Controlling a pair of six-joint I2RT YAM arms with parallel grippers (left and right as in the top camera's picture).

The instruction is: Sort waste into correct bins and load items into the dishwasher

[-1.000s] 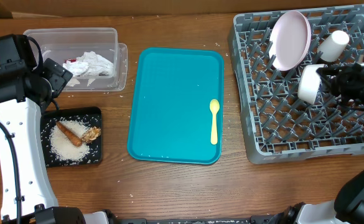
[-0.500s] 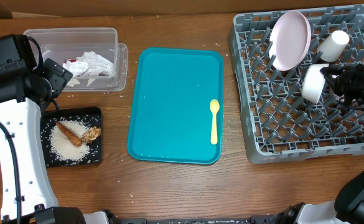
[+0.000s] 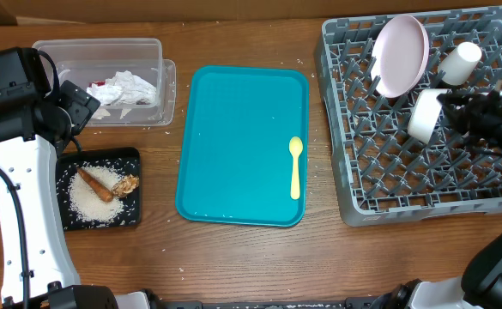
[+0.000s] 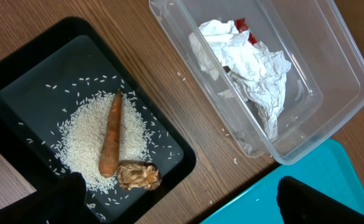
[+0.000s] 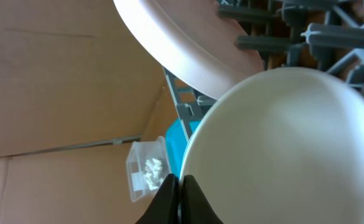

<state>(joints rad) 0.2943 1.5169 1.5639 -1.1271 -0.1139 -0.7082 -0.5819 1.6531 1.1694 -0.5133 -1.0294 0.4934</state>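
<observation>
**Overhead.** A square grey lattice dish rack (image 3: 353,206) with upright pegs is shown at right. A pale pink round plate (image 3: 402,53) is stood on edge among the pegs, with a small white cup (image 3: 461,62) lying beside it. A smooth whitish bowl (image 3: 424,116) is clamped at its rim by the right gripper (image 3: 445,101) inside the rack. A small yellow plastic spoon (image 3: 295,167) is laid on the flat teal tray (image 3: 233,146).

**Left wrist.** The left gripper (image 4: 182,202) is spread wide and empty. A crumpled white paper napkin (image 4: 250,62) is seen in the clear deep tub (image 4: 350,68), partly covering a small dark-red wrapper (image 4: 241,25). On the low-rimmed black tray (image 4: 38,81), a tapered carrot-like stick (image 4: 111,143) is laid across scattered white rice grains (image 4: 82,143), its thick end touching a brown crumbly chunk (image 4: 138,176).

**Right wrist.** Dark fingertips are pressed together on the bowl's glossy curved rim, and the plate's edge is seen arcing above.
</observation>
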